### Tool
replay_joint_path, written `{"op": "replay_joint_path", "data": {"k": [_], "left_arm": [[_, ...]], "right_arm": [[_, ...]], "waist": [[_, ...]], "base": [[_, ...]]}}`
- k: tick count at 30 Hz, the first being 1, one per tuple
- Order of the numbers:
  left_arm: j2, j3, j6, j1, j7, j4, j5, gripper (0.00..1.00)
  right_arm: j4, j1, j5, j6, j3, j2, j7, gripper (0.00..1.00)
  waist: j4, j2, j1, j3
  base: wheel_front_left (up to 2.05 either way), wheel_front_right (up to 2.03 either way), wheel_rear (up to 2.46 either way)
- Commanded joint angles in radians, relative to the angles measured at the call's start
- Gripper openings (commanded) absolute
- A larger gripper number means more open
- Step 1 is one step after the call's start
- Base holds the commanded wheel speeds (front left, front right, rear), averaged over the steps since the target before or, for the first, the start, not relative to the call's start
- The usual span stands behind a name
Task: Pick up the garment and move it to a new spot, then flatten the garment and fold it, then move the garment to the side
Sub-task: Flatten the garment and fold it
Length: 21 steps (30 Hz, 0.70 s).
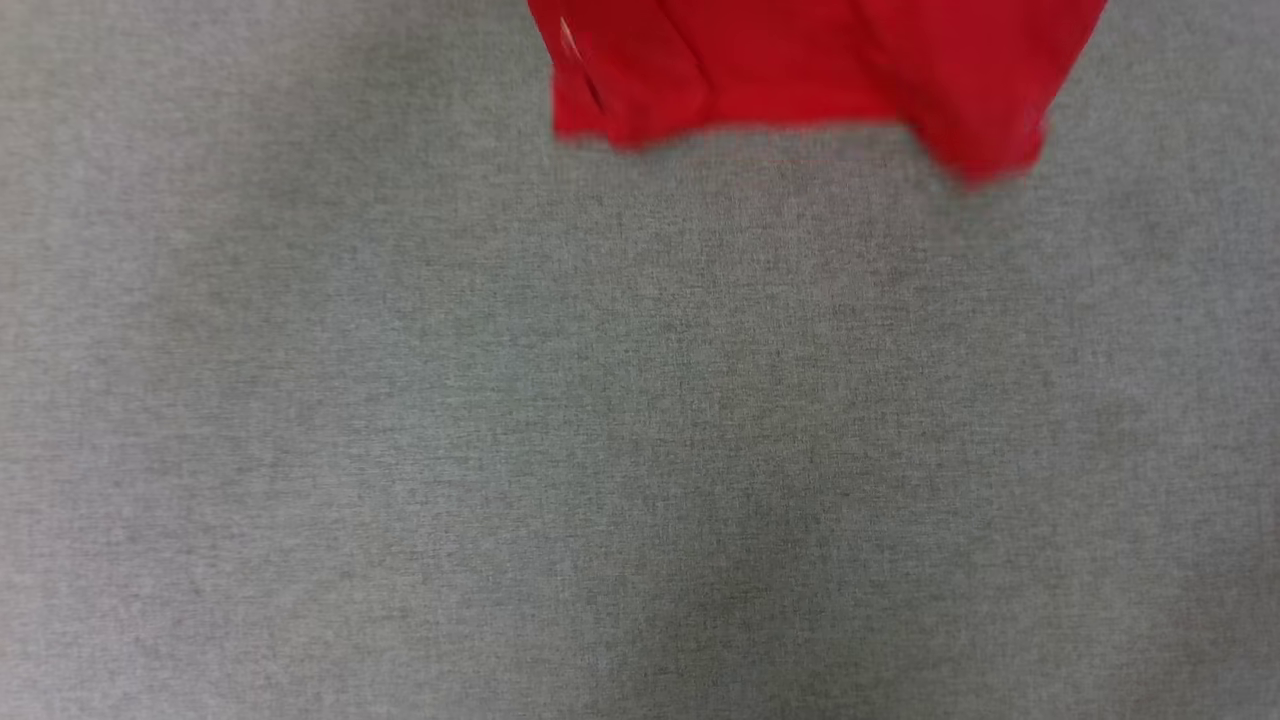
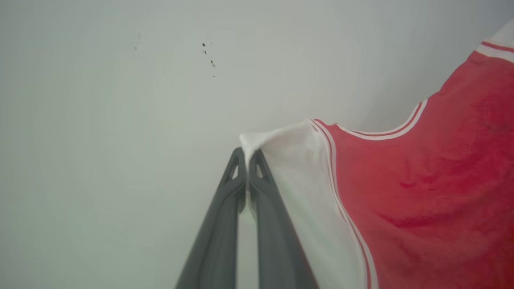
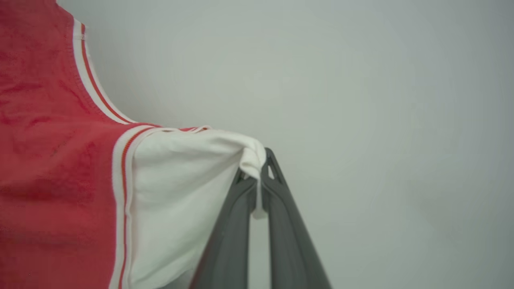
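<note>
Garment (image 1: 800,60) hangs stretched between the arms, hem seemingly just off the grey tabletop (image 1: 600,450), left gripper (image 2: 246,158) and right gripper (image 3: 260,166) equally near, each clenched on a white sleeve (image 2: 293,172), body hanging down between them.

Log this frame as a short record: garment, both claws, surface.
garment: red jersey with white sleeves and striped trim, held up between the claws
left claw: shut on the edge of one white sleeve
right claw: shut on the edge of the other white sleeve
surface: grey cloth below the hem; contact unclear
</note>
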Motion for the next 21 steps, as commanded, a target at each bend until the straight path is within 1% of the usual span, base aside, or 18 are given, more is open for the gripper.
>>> {"op": "replay_joint_path", "data": {"k": [1, 4, 6, 9, 12, 16, 19, 21], "left_arm": [[-0.011, 0.007, -0.003, -0.039, -0.013, 0.012, 0.002, 0.00], [-0.020, 0.016, -0.010, -0.096, -0.041, 0.055, 0.008, 0.00], [-0.030, 0.029, -0.015, -0.120, -0.066, 0.081, -0.007, 0.00], [-0.024, 0.017, -0.021, -0.133, -0.092, 0.118, 0.002, 0.00], [-0.035, -0.004, -0.026, -0.091, -0.111, 0.152, -0.014, 0.00], [-0.054, -0.032, -0.031, -0.005, -0.159, 0.188, -0.046, 0.00], [-0.067, -0.057, -0.031, 0.088, -0.199, 0.209, -0.073, 0.00], [-0.063, -0.085, -0.032, 0.156, -0.222, 0.212, -0.087, 0.00]], "right_arm": [[0.019, -0.044, -0.010, -0.002, -0.001, 0.009, -0.013, 0.00], [0.074, -0.121, -0.035, -0.002, 0.007, 0.032, -0.049, 0.00], [0.112, -0.156, -0.037, -0.002, 0.013, 0.052, -0.070, 0.00], [0.165, -0.174, -0.031, -0.002, 0.032, 0.081, -0.103, 0.00], [0.213, -0.141, -0.019, -0.002, 0.063, 0.100, -0.135, 0.00], [0.276, -0.060, 0.015, -0.002, 0.099, 0.127, -0.189, 0.00], [0.321, 0.031, 0.046, -0.002, 0.126, 0.147, -0.232, 0.00], [0.341, 0.098, 0.066, -0.002, 0.153, 0.167, -0.258, 0.00]], "waist": [[-0.006, -0.0001, -0.0001, 0.019], [-0.005, -0.0001, -0.0001, 0.033], [-0.004, -0.0001, -0.0001, 0.039], [-0.002, -0.0001, -0.0001, 0.043], [0.004, -0.0001, -0.0001, 0.042], [0.018, -0.0001, -0.0001, 0.025], [0.025, -0.0001, -0.0001, 0.003], [0.023, -0.0001, -0.0001, -0.013]], "base": [[0.00, 0.00, 0.00], [0.00, 0.00, 0.00], [0.00, 0.00, 0.00], [0.00, 0.00, 0.00], [0.00, 0.00, 0.00], [0.00, 0.00, 0.00], [0.00, 0.00, 0.00], [0.00, 0.00, 0.00]]}}
